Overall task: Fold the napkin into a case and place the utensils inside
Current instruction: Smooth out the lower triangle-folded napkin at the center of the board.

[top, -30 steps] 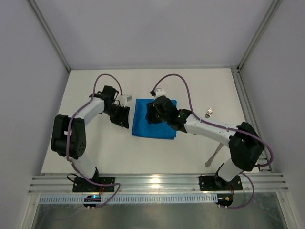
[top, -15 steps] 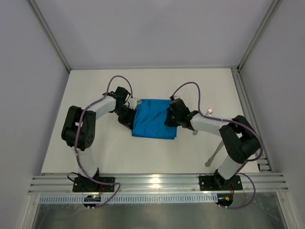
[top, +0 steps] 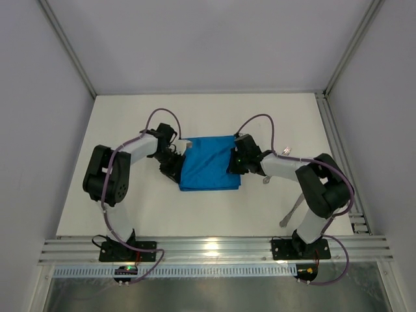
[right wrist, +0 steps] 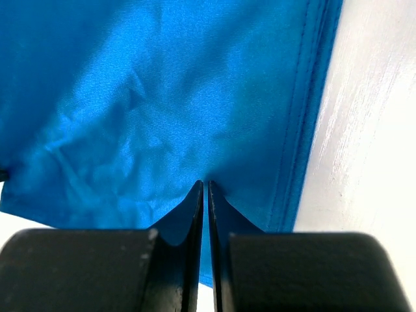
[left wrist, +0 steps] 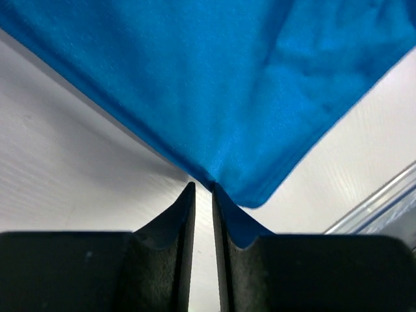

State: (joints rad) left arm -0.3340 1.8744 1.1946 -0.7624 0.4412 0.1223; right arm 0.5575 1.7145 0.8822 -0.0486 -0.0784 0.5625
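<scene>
The blue napkin point(top: 209, 170) lies on the white tabletop point(top: 130, 195). The left tool point(left wrist: 203, 188) is slightly open at the napkin's left edge, and the right tool point(right wrist: 205, 184) is shut on top of the cloth, in from its right edge. The fork point(top: 286, 151) and a second utensil point(top: 292, 210) lie to the right of the napkin, apart from it.

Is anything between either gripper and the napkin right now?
Nothing visible. The left gripper is slightly open at the napkin's left edge, and the right gripper is shut on top of the cloth, in from its right edge. The fork lies off to the right, apart from the cloth.
</scene>
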